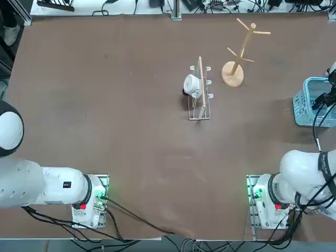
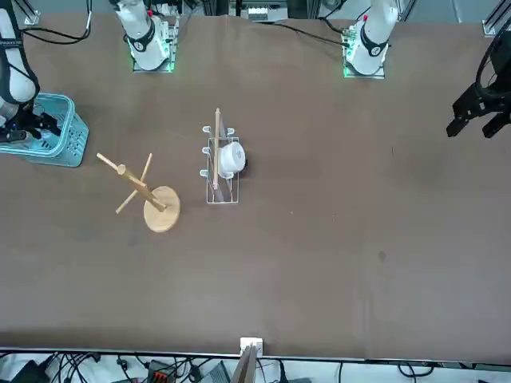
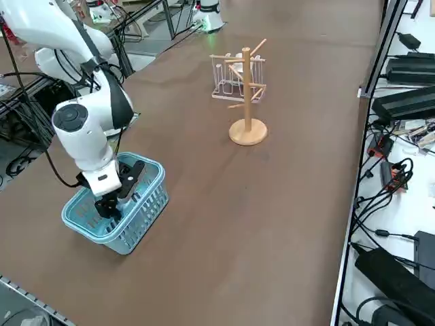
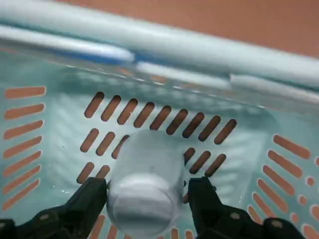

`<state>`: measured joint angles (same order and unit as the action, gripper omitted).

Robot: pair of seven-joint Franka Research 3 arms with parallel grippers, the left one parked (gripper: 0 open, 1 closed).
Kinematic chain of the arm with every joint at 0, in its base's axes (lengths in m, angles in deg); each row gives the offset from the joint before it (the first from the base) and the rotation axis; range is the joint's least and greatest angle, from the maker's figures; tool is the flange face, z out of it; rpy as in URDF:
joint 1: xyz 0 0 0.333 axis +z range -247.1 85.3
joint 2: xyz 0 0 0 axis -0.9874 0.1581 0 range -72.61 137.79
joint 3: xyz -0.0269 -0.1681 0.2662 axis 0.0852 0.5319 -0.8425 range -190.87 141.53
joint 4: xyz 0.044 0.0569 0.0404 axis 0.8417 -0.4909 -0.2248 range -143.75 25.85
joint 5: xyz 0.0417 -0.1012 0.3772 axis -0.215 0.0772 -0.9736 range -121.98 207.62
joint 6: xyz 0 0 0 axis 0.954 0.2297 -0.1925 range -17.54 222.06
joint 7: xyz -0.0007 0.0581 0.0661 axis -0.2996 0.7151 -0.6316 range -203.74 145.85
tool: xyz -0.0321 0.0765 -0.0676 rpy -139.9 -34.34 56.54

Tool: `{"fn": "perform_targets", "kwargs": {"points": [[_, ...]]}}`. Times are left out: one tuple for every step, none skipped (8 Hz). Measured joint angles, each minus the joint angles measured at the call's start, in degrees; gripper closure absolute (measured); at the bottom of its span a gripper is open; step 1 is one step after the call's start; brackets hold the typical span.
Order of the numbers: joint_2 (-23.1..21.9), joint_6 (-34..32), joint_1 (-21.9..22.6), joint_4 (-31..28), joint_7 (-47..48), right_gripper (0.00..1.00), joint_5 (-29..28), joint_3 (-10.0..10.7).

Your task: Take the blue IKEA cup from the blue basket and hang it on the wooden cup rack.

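The blue IKEA cup [image 4: 145, 184] is lying in the blue basket [image 3: 122, 221], between the spread fingers of the right gripper [image 4: 148, 196], which is reaching down inside the basket with its jaws standing wide. Away from the gripper, beyond the basket, the wooden cup rack [image 3: 247, 115] is standing upright, and the wire rack [image 1: 200, 107] with a white cup [image 1: 192, 85] is resting farther off.

A broad brown table with a smooth surface [image 1: 131, 131] carries a light-blue slotted plastic basket [image 3: 126, 221], a light wooden mug tree with a round disc base [image 3: 248, 132] and, near it, a white wire rack, apparently with a wooden bar [image 2: 223, 167].
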<state>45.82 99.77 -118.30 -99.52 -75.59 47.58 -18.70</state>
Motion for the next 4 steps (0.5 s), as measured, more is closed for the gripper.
{"fn": "perform_targets", "kwargs": {"points": [[0.00,-0.03,-0.13,0.00,-0.13,0.00,0.00,0.00],[0.01,-0.04,-0.13,0.00,-0.17,0.00,0.00,-0.01],[0.02,-0.04,-0.13,0.00,-0.21,0.00,0.00,-0.03],[0.03,-0.04,-0.13,0.00,-0.23,0.00,0.00,-0.06]]}}
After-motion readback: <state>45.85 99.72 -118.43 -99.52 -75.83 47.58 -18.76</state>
